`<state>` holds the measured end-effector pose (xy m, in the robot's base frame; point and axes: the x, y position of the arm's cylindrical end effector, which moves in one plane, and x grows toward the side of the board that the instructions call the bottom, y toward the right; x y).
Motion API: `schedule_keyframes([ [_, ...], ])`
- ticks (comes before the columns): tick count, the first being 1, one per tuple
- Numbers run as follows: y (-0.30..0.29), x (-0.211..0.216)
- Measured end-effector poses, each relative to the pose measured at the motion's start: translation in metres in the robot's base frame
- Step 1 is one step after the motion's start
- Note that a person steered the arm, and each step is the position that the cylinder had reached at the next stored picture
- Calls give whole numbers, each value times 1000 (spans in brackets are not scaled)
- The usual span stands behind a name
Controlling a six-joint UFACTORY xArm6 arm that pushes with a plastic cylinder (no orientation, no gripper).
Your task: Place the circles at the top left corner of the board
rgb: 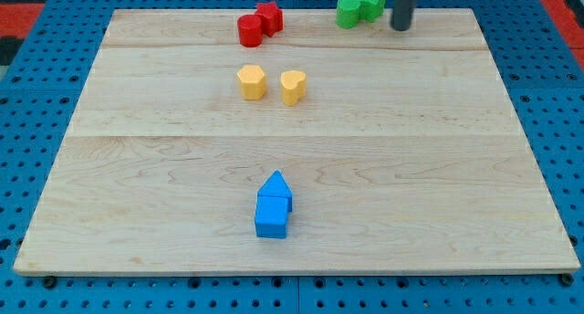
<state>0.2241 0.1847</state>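
My tip (401, 27) stands near the view's top edge of the wooden board (137, 168), just to the right of the green blocks. The green circle (349, 13) lies to the left of my tip, touching a green star (370, 2) behind it. The red circle (250, 30) lies further left along the top, touching a red star (269, 17). I cannot tell whether my tip touches the green star.
A yellow hexagon (252, 81) and a yellow heart (293, 86) lie side by side above the middle. A blue triangle block (276, 188) and a blue cube (271, 217) sit together low in the middle. A blue pegboard (27, 122) surrounds the board.
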Motion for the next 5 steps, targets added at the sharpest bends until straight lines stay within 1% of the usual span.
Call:
schedule_keyframes([
  [1,29,-32],
  [2,26,-33],
  [3,7,-33],
  [4,-36,-33],
  [5,-120,-31],
])
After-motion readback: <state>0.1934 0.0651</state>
